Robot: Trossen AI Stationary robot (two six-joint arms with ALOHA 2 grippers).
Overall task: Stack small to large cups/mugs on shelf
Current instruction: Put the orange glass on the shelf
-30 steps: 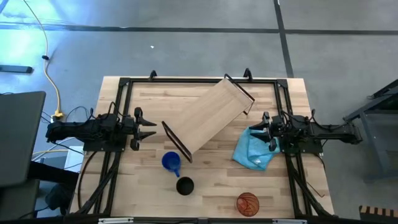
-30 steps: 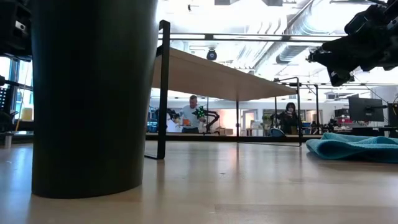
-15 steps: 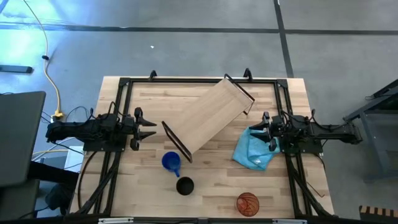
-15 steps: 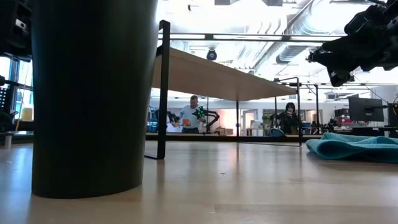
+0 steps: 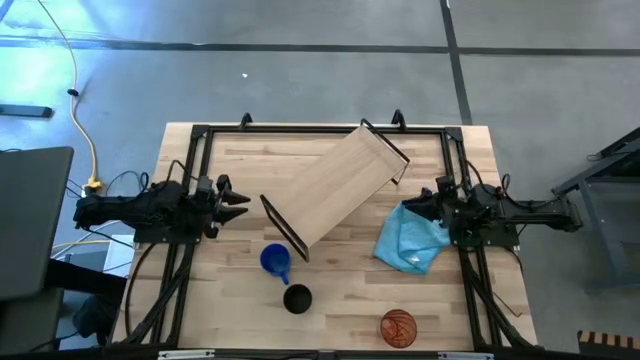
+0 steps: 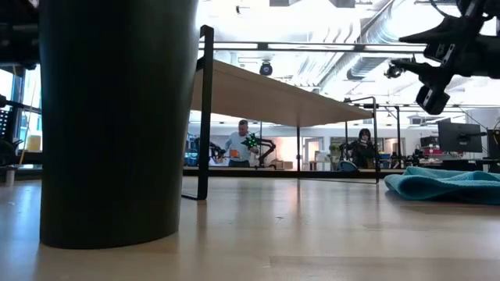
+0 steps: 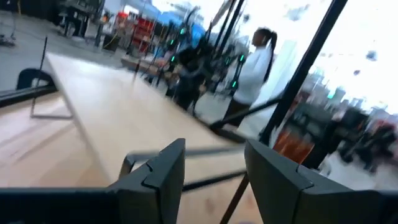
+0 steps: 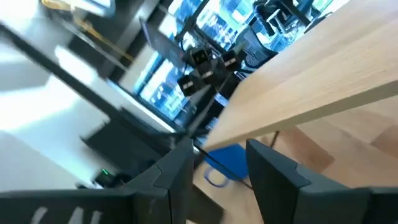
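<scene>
the left gripper [image 5: 238, 199] hangs over the table's [image 5: 450, 320] left side, its jaws standing partly open with nothing between them, pointing toward the shelf [image 5: 335, 186]. its own camera looks past the two dark fingers [image 7: 163, 176] along the shelf board [image 7: 124, 121], with a person in a white top [image 7: 252, 68] out in the room beyond.

just right of that gripper, the shelf lies slantwise across the middle of the table, one black bracket [image 5: 283, 238] near the front left and the other [image 5: 385, 147] toward the back right. in front of its near end sits the blue mug [image 5: 275, 260], handle turned toward the table's front, and the black cup [image 5: 297, 298] stands just beyond that, close by but apart. from table height the black cup [image 6: 117, 117] fills the left of the view, with the shelf [image 6: 273, 94] running off behind it.

farther right, the orange tumbler [image 5: 398, 326] stands alone near the front edge. a blue cloth [image 5: 408, 243] lies crumpled right of the shelf, and the right gripper [image 5: 416, 203] hovers over the cloth's back corner, jaws parted and empty. its wrist view shows the shelf's top [image 8: 311, 74] and the blue mug [image 8: 227, 160] past its fingers [image 8: 174, 174].
</scene>
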